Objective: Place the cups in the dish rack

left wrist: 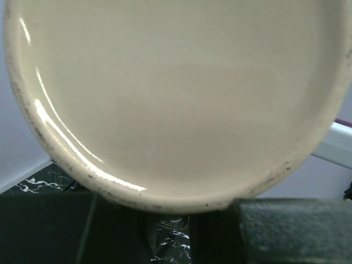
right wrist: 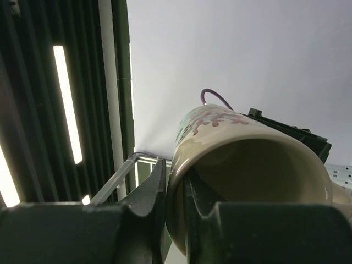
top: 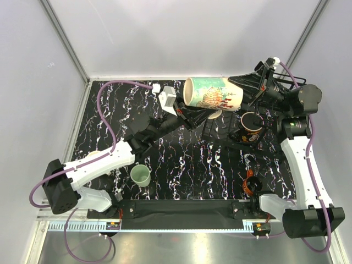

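Nearest, standing upright and mouth up on the black, white-veined stone-look counter [top: 110,126]: a small pale mint-green ceramic mug [top: 141,175], just beside the left arm's white forearm

Farther in and to the right, also upright, in the dish rack: a glossy black mug with a printed pattern [top: 250,127], near the right arm's white link

Above the middle of the counter, raised clear of it and lying on its side between the two arms: a cream-beige glazed mug with a mint-green and reddish print [top: 213,94], base turned left, mouth turned right

At the mouth end, the right tool [right wrist: 176,187], clenched on the rim with one dark finger inside the cream wall and the other outside, grasping the cream-beige mug

At the base end, the left tool [top: 195,114], reaching up close under the mug. From the left wrist, almost nothing but the pale, speckle-edged bottom of the mug, with dark finger [left wrist: 291,231] material below it. Cannot tell whether clamped on the mug or merely beside it

Farthest back, in the far right corner of the counter behind the right arm: the black wire-grid dish rack [top: 273,77], partly hidden by the arm, with the black patterned mug in it
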Available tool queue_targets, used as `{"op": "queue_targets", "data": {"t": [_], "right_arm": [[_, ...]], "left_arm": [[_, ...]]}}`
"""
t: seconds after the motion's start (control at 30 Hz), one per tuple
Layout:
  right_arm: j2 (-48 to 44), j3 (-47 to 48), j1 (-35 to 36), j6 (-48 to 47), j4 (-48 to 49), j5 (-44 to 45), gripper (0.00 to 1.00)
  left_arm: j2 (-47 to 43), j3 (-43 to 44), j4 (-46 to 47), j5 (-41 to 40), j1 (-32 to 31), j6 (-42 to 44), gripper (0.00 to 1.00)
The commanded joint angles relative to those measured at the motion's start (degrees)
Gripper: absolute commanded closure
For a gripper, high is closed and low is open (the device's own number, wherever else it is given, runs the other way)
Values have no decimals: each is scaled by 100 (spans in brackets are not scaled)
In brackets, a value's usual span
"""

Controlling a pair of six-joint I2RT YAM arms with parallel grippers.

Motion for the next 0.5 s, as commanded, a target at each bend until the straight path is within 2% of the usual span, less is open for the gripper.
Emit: {"op": "queue_targets", "data": {"t": [0.0, 0.03, 0.1, 0.13, 0.23, 0.33, 0.4, 0.47], "right_arm": [[-159, 141, 146, 122, 180, -117, 82], [-167, 316, 146, -524, -589, -144, 68], [-194, 527, 155, -1221, -1427, -179, 58], [-176, 737, 146, -1895, -2197, -171, 53], [-159, 880, 146, -2751, -3195, -92, 44], [-167, 643, 137, -2999, -3329, -74, 37], [-167, 738, 128, -3393, -3766, 39, 33], [-106, 984, 85, -4403, -4934, 224, 32]], "left_arm": [[-44, 420, 130, -141, -107, -292, 100], [-114, 473, -141, -202, -107, -247, 100], [-202, 473, -388, -395, -107, -177, 100], [-324, 465, -616, -439, -107, -124, 100], [-562, 263, -758, -650, -107, 16, 100], [-887, 174, -1073, -887, -98, 332, 100], [-1055, 305, -1399, -1089, -55, 525, 100], [-1134, 402, -1847, -1168, 33, 658, 100]]}}
